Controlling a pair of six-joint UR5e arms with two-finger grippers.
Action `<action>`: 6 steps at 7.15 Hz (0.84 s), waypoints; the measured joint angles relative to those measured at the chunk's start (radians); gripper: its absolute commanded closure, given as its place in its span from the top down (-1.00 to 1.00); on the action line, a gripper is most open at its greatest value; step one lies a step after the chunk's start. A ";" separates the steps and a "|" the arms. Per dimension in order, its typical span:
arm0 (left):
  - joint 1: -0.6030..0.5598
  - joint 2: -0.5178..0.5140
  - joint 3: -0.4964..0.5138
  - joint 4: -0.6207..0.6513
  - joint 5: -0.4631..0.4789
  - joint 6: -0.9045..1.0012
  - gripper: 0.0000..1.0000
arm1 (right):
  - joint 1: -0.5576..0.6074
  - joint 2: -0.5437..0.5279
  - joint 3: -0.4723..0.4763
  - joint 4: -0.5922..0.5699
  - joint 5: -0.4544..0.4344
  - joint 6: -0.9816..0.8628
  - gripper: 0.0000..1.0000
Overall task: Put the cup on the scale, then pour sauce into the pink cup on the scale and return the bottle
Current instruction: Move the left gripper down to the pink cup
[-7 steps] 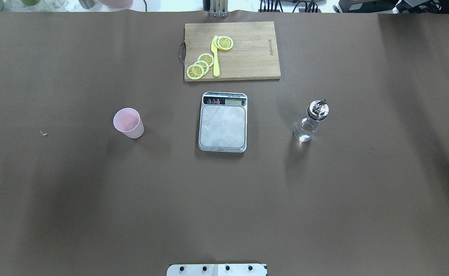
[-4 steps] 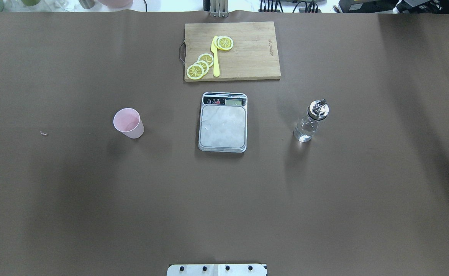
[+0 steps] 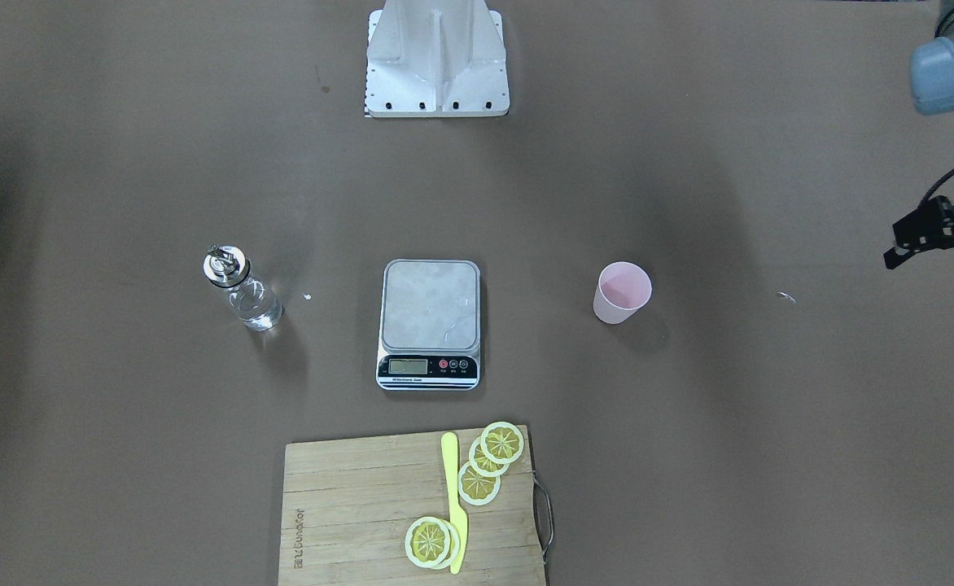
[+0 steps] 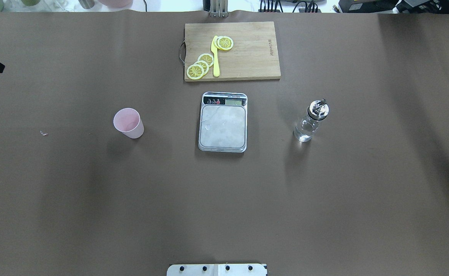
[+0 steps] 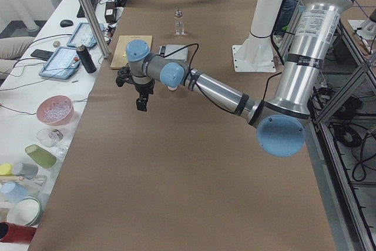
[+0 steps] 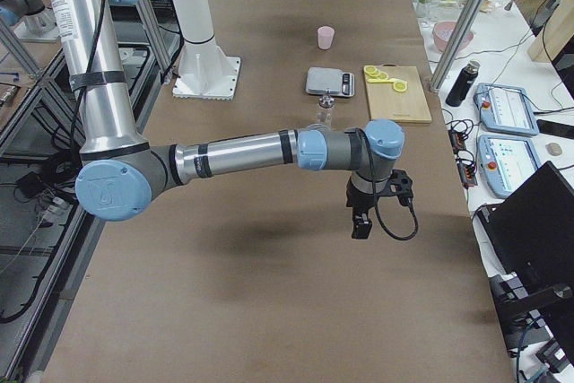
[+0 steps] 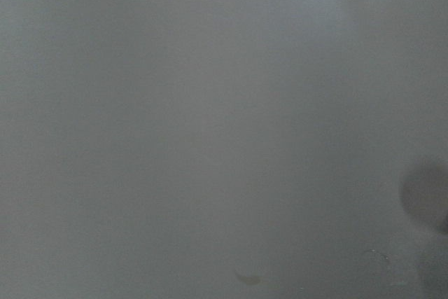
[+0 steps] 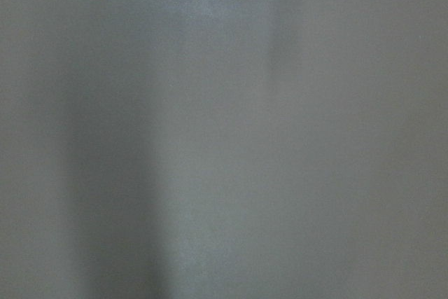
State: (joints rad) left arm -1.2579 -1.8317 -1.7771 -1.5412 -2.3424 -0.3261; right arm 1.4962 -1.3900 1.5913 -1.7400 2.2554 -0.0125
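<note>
Left tool (image 3: pixel 928 269) now shows at our overhead view's edge, jaws wide, empty | right tool (image 6: pixel 361 221): we cannot tell | cup (image 4: pixel 128 123) upright on tabletop (image 4: pixel 224 199), apart from scale (image 4: pixel 223 122), left side | bottle (image 4: pixel 310 120) right side

**Counter** (image 4: pixel 224 199): long, covered edge to edge in a matt brown sheet, crossed by soft, darker bands of shadow under diffuse light.
**White side bench** (image 5: pixel 20 127): stood alongside the counter and carried tablets (image 5: pixel 59 62), a pink bowl (image 5: pixel 54 110) and assorted cups.
**Aluminium post** (image 5: pixel 88 13): stood upright at the bench's inner edge.
**Floor** (image 5: pixel 355 216): grey, with black cables and metal framing.
</note>
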 measured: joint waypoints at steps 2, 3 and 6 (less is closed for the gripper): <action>0.113 -0.067 -0.012 0.002 0.036 -0.159 0.97 | -0.001 0.000 -0.001 0.004 0.062 0.000 1.00; 0.168 -0.102 -0.012 0.002 0.043 -0.249 0.97 | -0.001 -0.001 -0.002 0.018 0.081 0.000 1.00; 0.341 -0.174 -0.006 -0.001 0.136 -0.463 0.89 | -0.002 -0.012 -0.011 0.060 0.080 0.006 1.00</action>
State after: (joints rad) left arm -0.9165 -2.0058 -1.7828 -1.5424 -2.2068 -0.7896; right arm 1.4942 -1.4019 1.5805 -1.6803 2.3352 -0.0068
